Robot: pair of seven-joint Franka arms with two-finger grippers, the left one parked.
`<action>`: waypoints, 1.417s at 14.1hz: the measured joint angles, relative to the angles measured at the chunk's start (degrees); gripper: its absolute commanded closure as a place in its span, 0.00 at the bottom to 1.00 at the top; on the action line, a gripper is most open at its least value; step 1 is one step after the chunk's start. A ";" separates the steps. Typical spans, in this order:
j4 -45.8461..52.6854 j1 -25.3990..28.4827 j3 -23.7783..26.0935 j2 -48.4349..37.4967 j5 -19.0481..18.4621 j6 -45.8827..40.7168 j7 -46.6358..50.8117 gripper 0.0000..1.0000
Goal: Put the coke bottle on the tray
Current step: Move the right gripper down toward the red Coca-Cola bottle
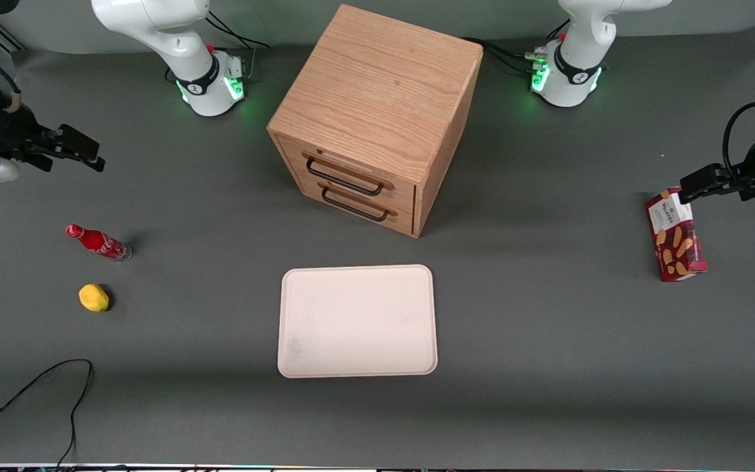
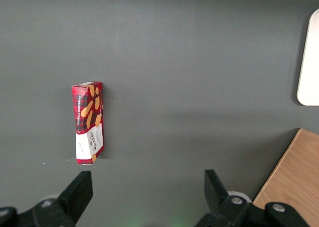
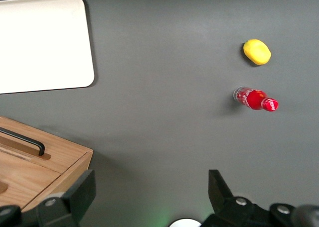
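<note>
The coke bottle (image 1: 97, 242) is found on its side on the table toward the working arm's end, apart from everything else, with a yellow lump (image 1: 94, 297) close by at its 6 o'clock in the front view. The tray (image 1: 357, 320) lies bare, nearer the camera than the wooden cabinet (image 1: 374, 118). The gripper (image 3: 149, 194) is held raised, well apart from the bottle, fingers spread and holding nothing. The approach step is judged in hand; a descent over the bottle is called for next.
</note>
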 measured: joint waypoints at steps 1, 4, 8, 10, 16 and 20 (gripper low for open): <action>0.22 0.00 0.25 0.05 0.00 -0.22 0.16 0.00; 0.37 -0.02 0.27 0.06 0.00 -0.43 0.20 0.00; 0.27 -0.02 -1.98 1.05 -0.24 -0.46 -2.51 0.00; -0.30 -0.07 -6.42 2.75 -0.56 0.84 -9.36 0.00; -11.79 -0.51 -17.87 5.99 -3.85 16.80 -27.87 0.00; -22.20 -0.53 -22.60 6.36 -4.01 31.14 -36.31 0.00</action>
